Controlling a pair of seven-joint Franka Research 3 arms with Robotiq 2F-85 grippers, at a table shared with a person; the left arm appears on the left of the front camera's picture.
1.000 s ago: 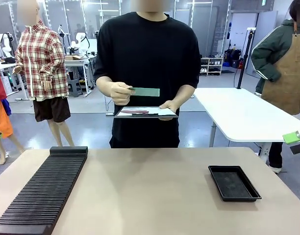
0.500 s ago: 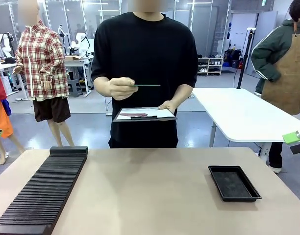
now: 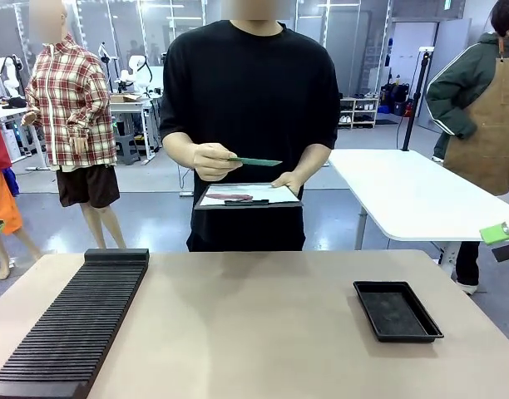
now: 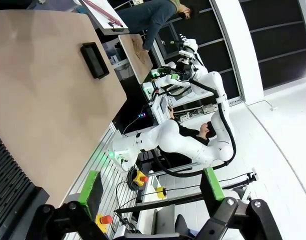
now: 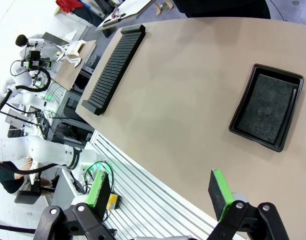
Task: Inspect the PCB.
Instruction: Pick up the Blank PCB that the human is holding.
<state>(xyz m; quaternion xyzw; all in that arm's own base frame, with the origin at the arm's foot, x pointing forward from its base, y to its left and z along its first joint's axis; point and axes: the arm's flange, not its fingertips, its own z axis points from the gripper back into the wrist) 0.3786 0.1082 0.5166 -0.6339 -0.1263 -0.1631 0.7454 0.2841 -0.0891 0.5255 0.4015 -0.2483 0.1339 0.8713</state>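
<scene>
Across the table, a person's hand (image 3: 211,160) holds the PCB (image 3: 256,161), a thin green board, nearly edge-on at chest height. It hangs just above a dark clipboard (image 3: 248,196) that rests on the person's other hand. My left gripper (image 4: 151,186) is open and empty, off the table's side and looking along it. My right gripper (image 5: 159,192) is also open and empty, hovering beyond the near table edge. One of its green fingertips (image 3: 497,233) shows at the right edge of the front view. Both grippers are far from the PCB.
A black tray (image 3: 397,310) lies empty on the table's right side, also seen as the tray (image 5: 267,106) and the tray (image 4: 94,60). A long black slotted rack (image 3: 71,324) runs along the left side. A white table (image 3: 412,195) stands behind on the right.
The person has turned the PCB: its face showed a second ago, then it went fully edge-on, and now it tilts slightly downward. Neither gripper has moved.
</scene>
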